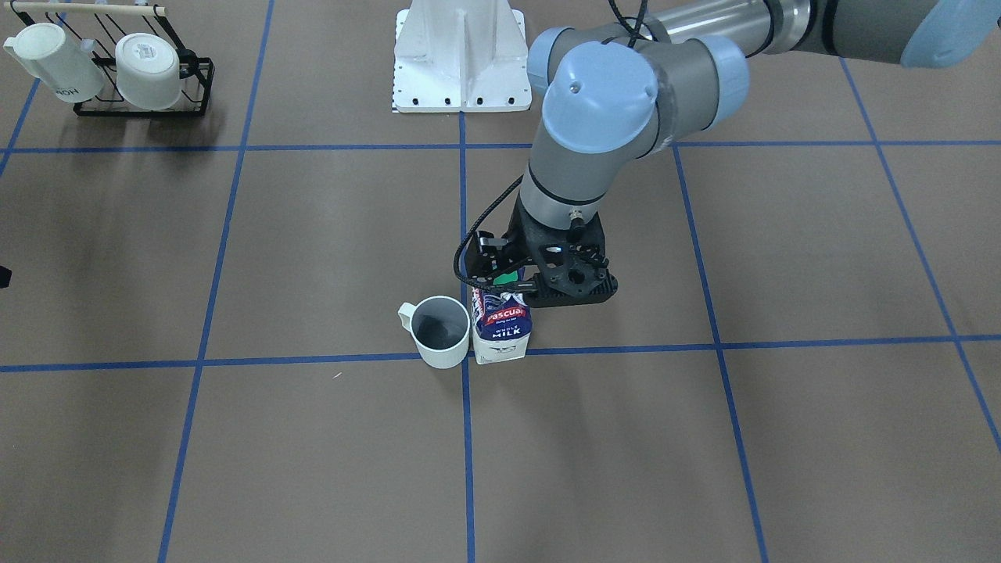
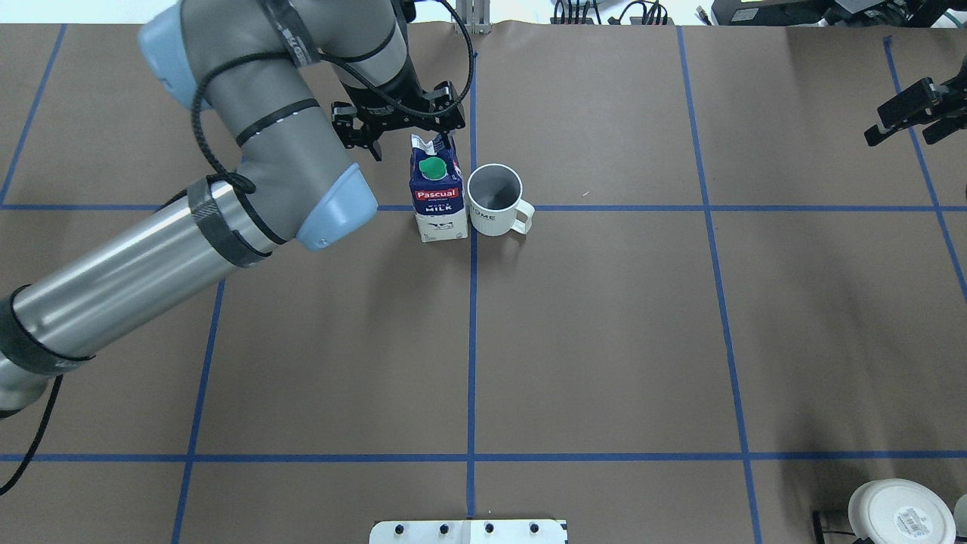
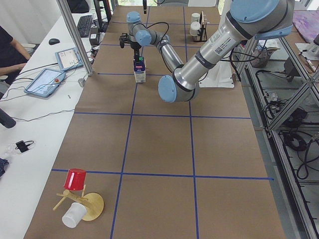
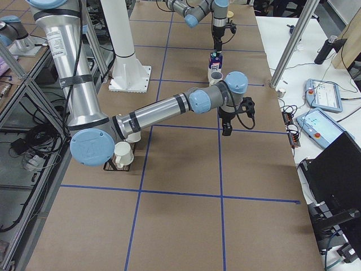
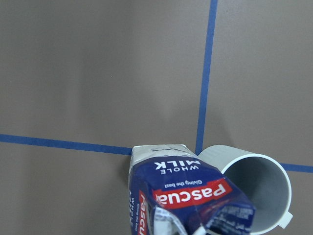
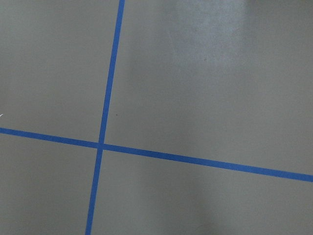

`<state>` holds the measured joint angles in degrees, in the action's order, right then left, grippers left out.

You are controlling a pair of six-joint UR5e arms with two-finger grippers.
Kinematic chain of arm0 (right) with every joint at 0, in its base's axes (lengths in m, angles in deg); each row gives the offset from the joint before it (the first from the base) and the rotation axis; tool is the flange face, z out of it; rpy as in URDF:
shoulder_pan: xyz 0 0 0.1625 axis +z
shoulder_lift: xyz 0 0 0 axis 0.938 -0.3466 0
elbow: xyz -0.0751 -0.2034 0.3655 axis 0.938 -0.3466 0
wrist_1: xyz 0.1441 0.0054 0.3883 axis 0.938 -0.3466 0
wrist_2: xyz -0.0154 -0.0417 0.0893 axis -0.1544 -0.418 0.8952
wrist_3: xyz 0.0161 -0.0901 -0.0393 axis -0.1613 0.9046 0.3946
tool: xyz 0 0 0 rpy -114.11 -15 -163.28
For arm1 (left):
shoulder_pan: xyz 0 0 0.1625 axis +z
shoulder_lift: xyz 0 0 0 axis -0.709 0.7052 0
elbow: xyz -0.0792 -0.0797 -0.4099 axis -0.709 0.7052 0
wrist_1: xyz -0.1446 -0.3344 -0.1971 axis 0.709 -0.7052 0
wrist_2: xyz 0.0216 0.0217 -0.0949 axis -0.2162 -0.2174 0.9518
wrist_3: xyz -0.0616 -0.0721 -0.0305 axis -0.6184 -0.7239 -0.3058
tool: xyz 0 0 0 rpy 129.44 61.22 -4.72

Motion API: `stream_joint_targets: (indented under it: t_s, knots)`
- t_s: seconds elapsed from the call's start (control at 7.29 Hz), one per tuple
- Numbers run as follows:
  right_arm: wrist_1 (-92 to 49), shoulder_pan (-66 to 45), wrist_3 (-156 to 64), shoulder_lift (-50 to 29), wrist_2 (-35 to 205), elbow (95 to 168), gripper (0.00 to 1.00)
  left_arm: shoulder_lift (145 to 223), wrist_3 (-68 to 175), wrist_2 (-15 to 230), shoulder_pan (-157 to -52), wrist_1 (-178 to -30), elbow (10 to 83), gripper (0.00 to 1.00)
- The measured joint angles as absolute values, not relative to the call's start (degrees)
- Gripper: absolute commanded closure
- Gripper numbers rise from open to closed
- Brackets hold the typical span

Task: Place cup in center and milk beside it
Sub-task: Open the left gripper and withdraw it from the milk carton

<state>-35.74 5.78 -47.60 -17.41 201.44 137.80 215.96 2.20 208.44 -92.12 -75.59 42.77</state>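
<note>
The cup (image 2: 495,200), a small white mug with a dark grey inside, stands upright at the table's middle crossing of blue tape lines, also in the front view (image 1: 442,332). The milk (image 2: 438,198), a blue carton with a red band and green cap, stands upright touching the cup's side (image 1: 500,328). My left gripper (image 2: 412,145) hovers at the carton's top, just on its far side, jaws spread and holding nothing. The left wrist view shows the carton (image 5: 186,196) and cup (image 5: 257,188) from above. My right gripper (image 2: 906,121) is open and empty at the far right.
A black wire rack (image 1: 141,102) holding two other white mugs stands at the robot's near right corner, also in the overhead view (image 2: 899,514). The white arm base (image 1: 461,55) is at the robot's edge. A wooden stand with a red cup (image 3: 76,179) sits at the left end.
</note>
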Motion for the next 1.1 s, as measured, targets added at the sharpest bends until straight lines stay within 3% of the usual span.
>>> stream_joint_targets:
  t_s: [0.55,0.82,1.1]
  knots:
    - [-35.3,9.0,-47.3,-17.7,197.2,135.4,0.0,187.5,24.2,212.3,-105.6,-75.0,65.3,0.01]
    - [-35.4,9.8,-46.5,-18.4,193.2,134.0,0.0,177.3,42.7,217.7,-117.4,-74.7,64.9,0.01]
    - [-35.4,12.1,-46.2,-21.4,196.2,133.3,0.0,171.5,56.7,220.7,-127.0,-75.1,58.4,0.01]
